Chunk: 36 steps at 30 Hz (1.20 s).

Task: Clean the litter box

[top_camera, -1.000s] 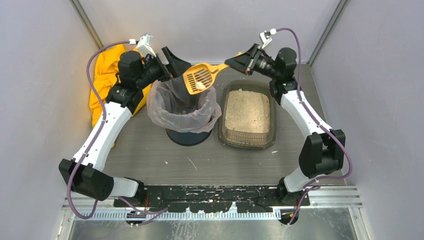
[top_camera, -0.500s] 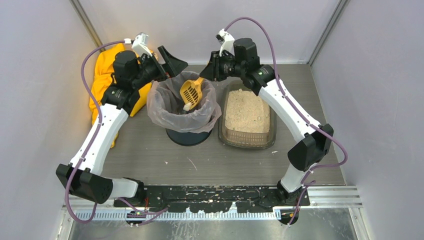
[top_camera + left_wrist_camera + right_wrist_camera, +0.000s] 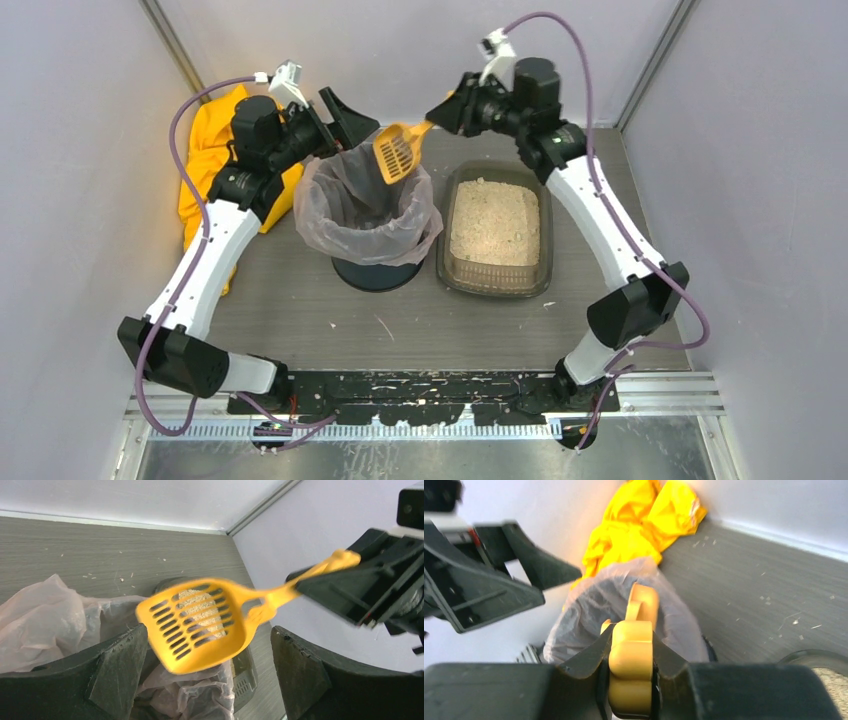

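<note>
Right hand [image 3: 440,116]: pinched on scoop [image 3: 397,152] handle; scoop held over bin [image 3: 322,215].
Left hand [image 3: 340,122]: spread, nothing held.
Litter box [image 3: 497,288]: placed on worktop [image 3: 300,300], at 3 o'clock from bin.

Both arms [image 3: 205,255] are white with black joints; purple cables [image 3: 185,115] loop back from the black left pincer [image 3: 352,128] and right pincer [image 3: 442,115].
</note>
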Tool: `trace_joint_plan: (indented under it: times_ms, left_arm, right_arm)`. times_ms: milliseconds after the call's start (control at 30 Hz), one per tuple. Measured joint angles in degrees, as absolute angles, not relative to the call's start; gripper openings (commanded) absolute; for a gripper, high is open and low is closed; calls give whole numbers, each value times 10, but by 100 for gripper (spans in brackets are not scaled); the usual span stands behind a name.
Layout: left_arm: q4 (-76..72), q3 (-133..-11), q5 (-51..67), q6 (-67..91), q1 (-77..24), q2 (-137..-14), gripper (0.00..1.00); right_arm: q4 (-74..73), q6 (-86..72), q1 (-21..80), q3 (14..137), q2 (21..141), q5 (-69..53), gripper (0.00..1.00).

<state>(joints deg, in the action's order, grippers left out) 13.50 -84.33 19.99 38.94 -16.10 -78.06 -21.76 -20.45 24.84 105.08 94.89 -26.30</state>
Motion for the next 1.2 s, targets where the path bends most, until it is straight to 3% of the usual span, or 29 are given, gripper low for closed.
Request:
trace_joint_plan:
  times_ms: [367, 500, 900, 1133, 1200]
  left_arm:
    - [30, -838, 302, 463, -160, -795, 95]
    - [-69, -804, 336, 531, -161, -814, 95]
    - [-70, -845, 332, 527, -208, -868, 93]
    - [-86, -886, 336, 543, -230, -905, 70]
    - [-96, -889, 339, 554, -234, -912, 58]
  right_arm:
    - [15, -416, 78, 931, 873, -366, 1]
    - [95, -493, 56, 902, 872, -396, 1]
    - [161, -568, 52, 897, 856, -441, 1]
    - [164, -576, 53, 879, 842, -454, 1]
    - [164, -576, 53, 874, 840, -458, 1]
